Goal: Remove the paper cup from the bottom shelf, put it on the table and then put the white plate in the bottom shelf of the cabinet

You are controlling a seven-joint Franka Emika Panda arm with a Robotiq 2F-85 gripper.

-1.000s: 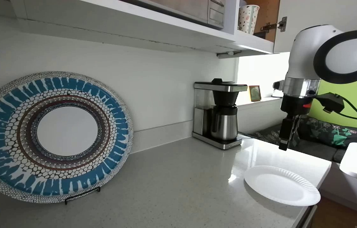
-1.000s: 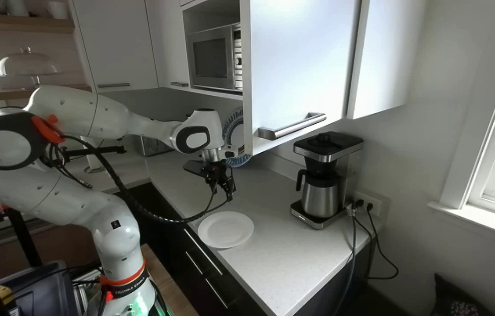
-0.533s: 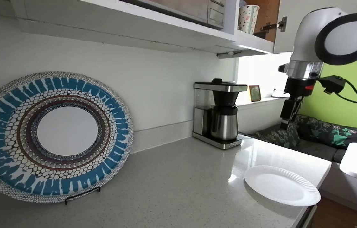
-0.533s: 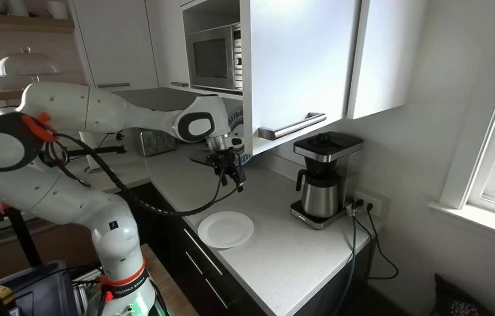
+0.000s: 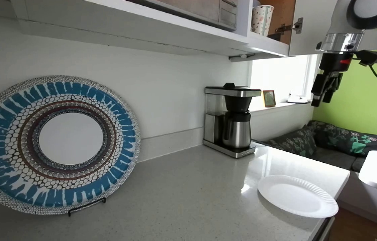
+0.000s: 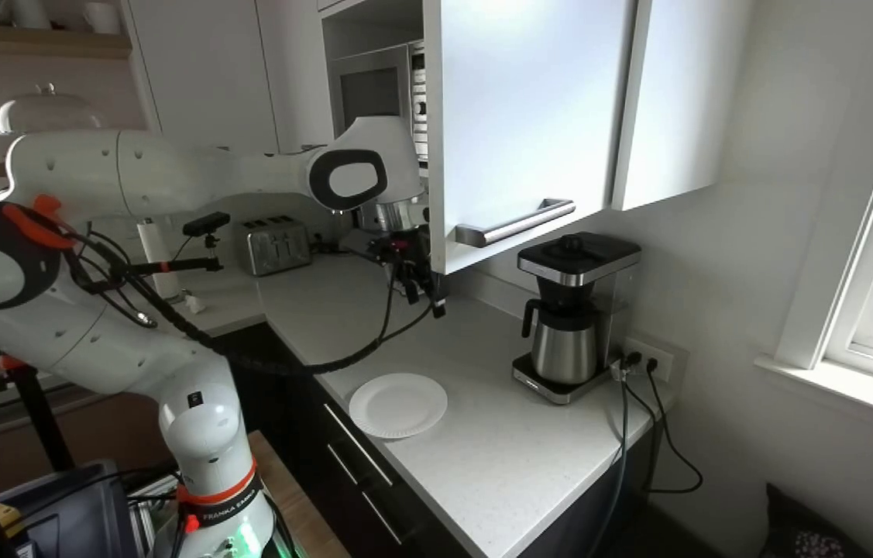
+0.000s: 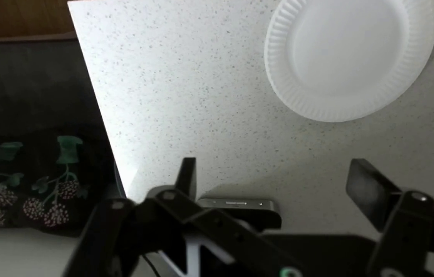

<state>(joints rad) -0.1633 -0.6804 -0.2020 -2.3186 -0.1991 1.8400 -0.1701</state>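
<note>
The speckled paper cup (image 5: pixel 262 20) stands upright on the bottom shelf (image 5: pixel 268 43) of the cabinet (image 5: pixel 280 16), close to an inner upright panel. On the table (image 5: pixel 188 194) the white plate (image 5: pixel 298 195) lies flat near the front edge. From above, the wrist view shows the white plate (image 7: pixel 347 46) at its upper right, beyond the fingertips. My gripper (image 5: pixel 321 100) hangs in the air, lower than the shelf, pointing down. Its jaws are spread wide and hold nothing, as the wrist view of the gripper (image 7: pixel 276 177) makes clear. The cup is out of the wrist view.
The cabinet door (image 6: pixel 533 116) stands open, its lower edge beside my gripper (image 6: pixel 425 302) in that exterior view. A coffee maker (image 5: pixel 237 130) sits on the table below the cabinet. A large patterned plate (image 5: pixel 71 144) leans on the wall. A microwave (image 6: pixel 370 93) fills another compartment.
My arm has risen over the last second, and the gripper has gone up and to the right in both exterior views. Its jaws stay apart. Cup and plate have not moved.
</note>
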